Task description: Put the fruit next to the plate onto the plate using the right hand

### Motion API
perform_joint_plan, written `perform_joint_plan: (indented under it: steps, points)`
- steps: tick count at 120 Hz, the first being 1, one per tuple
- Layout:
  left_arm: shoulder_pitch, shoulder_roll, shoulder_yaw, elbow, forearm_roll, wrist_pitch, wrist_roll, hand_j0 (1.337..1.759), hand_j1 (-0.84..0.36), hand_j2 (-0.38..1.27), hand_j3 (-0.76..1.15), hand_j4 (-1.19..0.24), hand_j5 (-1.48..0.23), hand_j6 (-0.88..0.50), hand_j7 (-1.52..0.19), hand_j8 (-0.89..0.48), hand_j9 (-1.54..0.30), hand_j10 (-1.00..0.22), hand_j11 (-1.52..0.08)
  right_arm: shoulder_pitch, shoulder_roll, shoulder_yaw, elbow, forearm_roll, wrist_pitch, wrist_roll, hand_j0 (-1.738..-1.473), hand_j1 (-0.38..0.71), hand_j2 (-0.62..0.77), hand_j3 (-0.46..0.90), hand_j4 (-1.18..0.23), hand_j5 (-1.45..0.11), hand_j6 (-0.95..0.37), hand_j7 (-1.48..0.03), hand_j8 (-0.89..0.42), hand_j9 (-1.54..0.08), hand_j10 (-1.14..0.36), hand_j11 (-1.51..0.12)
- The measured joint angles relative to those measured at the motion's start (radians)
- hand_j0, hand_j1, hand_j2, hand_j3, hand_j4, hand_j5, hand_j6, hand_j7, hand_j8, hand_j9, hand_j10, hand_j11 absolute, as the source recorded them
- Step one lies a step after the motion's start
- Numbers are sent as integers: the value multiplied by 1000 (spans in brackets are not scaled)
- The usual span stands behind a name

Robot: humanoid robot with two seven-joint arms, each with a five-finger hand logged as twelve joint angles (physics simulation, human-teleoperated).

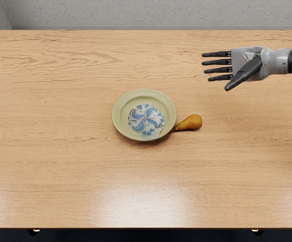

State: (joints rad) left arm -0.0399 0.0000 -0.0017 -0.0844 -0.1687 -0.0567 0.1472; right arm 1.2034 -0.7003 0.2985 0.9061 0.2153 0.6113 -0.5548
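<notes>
While the right hand [230, 67] hangs over the table [50, 166] at upper right, fingers spread and holding nothing, the pear [189, 123] lies on its side touching the plate [121, 108] rim's right edge. Bare wood lies between hand and pear.

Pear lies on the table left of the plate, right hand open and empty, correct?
No. The head view shows the pear right of the plate, at its rim. The right hand is open and empty, as stated.
</notes>
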Motion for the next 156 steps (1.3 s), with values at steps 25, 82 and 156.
perform_joint_plan:
  steps: [25, 82, 156]
  points:
    - [0, 0, 0, 0, 0, 0, 0, 1658, 325, 4, 0, -21, -27, -21, -27, -21, -27, -21, -27, 1, 2, 6, 0, 0, 0, 0, -1658, -349, 0, 0, 0, 0, 2, 0, 1, 0, 1, 0]
    - [0, 0, 0, 0, 0, 0, 0, 1658, 325, 4, 0, -21, -27, -21, -27, -21, -27, -21, -27, 6, -30, 155, 176, -709, 0, 59, -1658, -349, 0, 0, -1, 0, -1, 0, -1, 0, -1, 0]
    - [0, 0, 0, 0, 0, 0, 0, 1658, 325, 4, 0, -21, -27, -21, -27, -21, -27, -21, -27, -75, -79, 40, 561, -1007, -452, 62, -1658, -313, -5, 0, -34, -41, -36, -40, -35, -41, -34, -40]
